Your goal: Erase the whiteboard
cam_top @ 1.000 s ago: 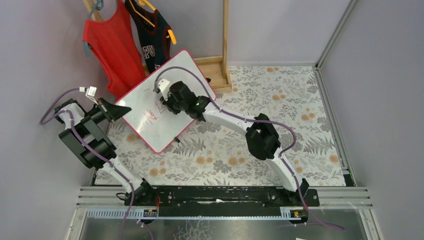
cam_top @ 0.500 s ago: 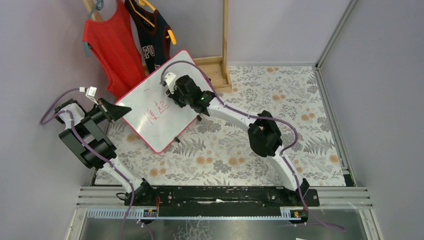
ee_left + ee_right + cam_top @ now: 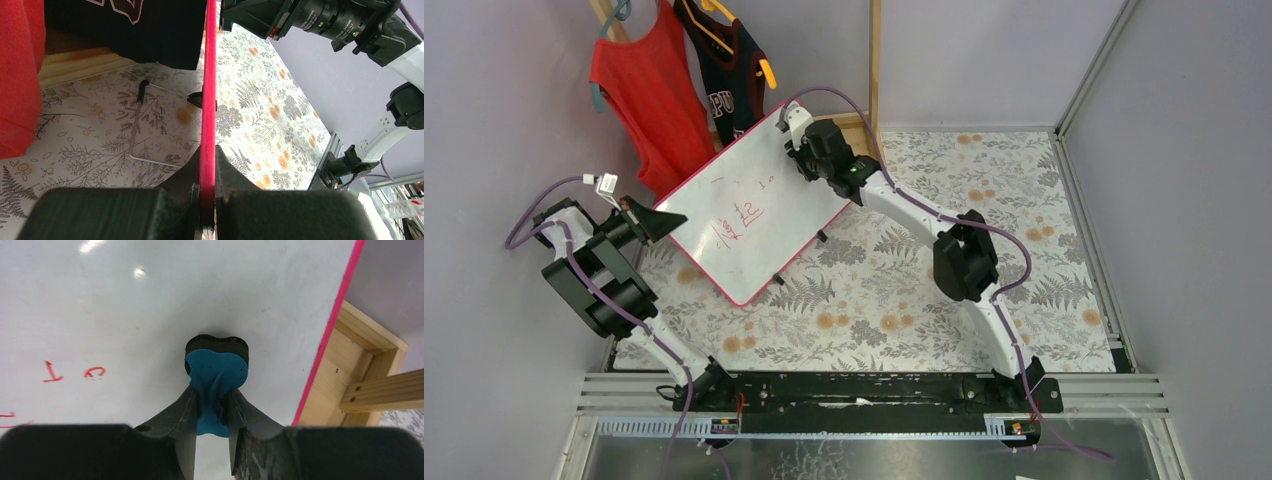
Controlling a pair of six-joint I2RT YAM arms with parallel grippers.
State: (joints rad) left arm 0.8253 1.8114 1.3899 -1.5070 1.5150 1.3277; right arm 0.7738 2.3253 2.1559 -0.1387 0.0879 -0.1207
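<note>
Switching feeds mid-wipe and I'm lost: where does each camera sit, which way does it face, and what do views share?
Top external: above, behind the bases, looking down on table, both arms, whiteboard.
Left wrist: sights along the board's pink-red frame, edge-on; left gripper clamps it.
Right wrist: faces the board's white surface; right gripper pinches a blue eraser against it.
Shared: left wrist and top external both show the right arm at the board's far corner.
</note>
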